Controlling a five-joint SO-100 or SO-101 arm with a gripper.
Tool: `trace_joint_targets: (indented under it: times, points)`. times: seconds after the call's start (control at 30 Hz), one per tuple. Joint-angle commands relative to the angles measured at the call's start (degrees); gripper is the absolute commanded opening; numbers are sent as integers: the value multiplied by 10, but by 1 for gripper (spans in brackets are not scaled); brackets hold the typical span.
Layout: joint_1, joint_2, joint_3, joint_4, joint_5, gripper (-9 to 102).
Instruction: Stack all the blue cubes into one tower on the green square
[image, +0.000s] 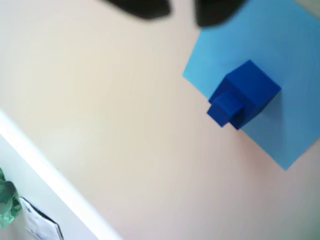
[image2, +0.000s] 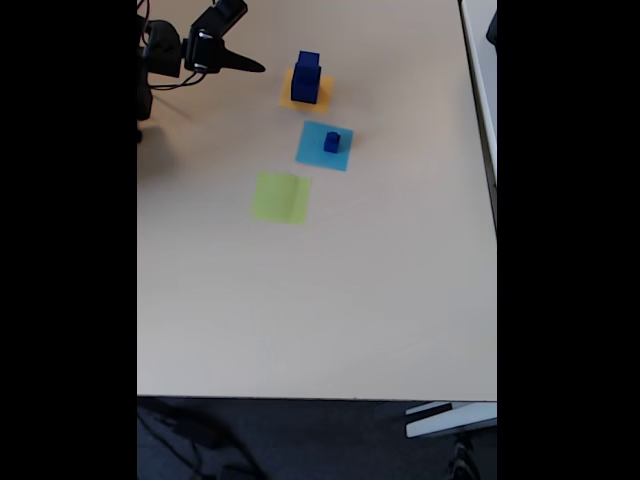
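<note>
The blue cubes look like solid, rigid blocks with flat faces and sharp edges. They are probably light, unlikely to deform, and perhaps a little slick, so a square pinch across two opposite side faces at mid-height should hold them best. The smallest leaves little margin for misalignment. In the wrist view a medium cube (image: 252, 87) stands on the light-blue square (image: 295, 60), with a small cube (image: 226, 109) pressed against it. That view is blurred and steep, so I cannot tell whether the small one sits on top or leans against a side. The fixed view shows a single dark blob (image2: 332, 142) there, which suggests a stack. A larger blue block (image2: 306, 80) stands on the orange square (image2: 292, 98); it looks tall, but it is too small to tell whether it is one cube or two. The green square (image2: 281, 197) lies bare on the surface (image2: 330, 300), just below the light-blue one and apart from every cube. The gripper (image: 182, 11) (image2: 245, 65) appears as two dark smears at the top edge with pale surface between them, so the jaws seem parted and hold nothing. In the fixed view it hovers left of the orange square, touching no cube. The arm's base is cut off at the frame edge.
</note>
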Motion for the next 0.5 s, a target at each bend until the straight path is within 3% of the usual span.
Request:
trace_joint_targets:
  times: [0.0, 0.47]
  points:
    - [23, -190, -167, -11, 29, 0]
    - [9, -527, -414, -5, 186, 0]
